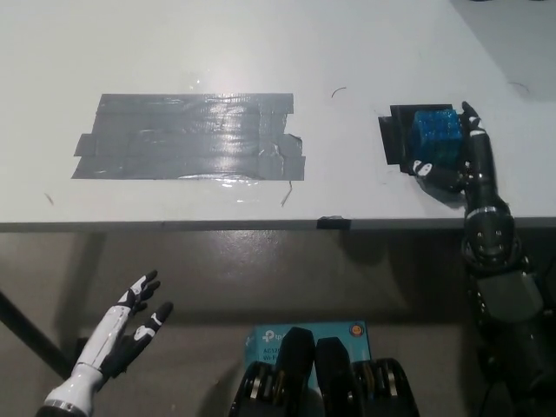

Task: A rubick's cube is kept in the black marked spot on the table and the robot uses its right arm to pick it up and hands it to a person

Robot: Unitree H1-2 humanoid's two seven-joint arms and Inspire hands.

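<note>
The blue Rubik's cube (pixel 436 135) sits on the black marked spot (pixel 393 139) of the white surface (pixel 261 52), beside the black right hand (pixel 459 161), whose fingers (pixel 423 168) are open. Well away from those fingers lies a grey tape patch (pixel 191 137). The white left hand (pixel 130 326) rests below the surface edge, fingers (pixel 144 285) released and spread.

Cube (pixel 435 136) on marked spot (pixel 393 137), table (pixel 347 52) right side; tape patch (pixel 191 137) well left.
</note>
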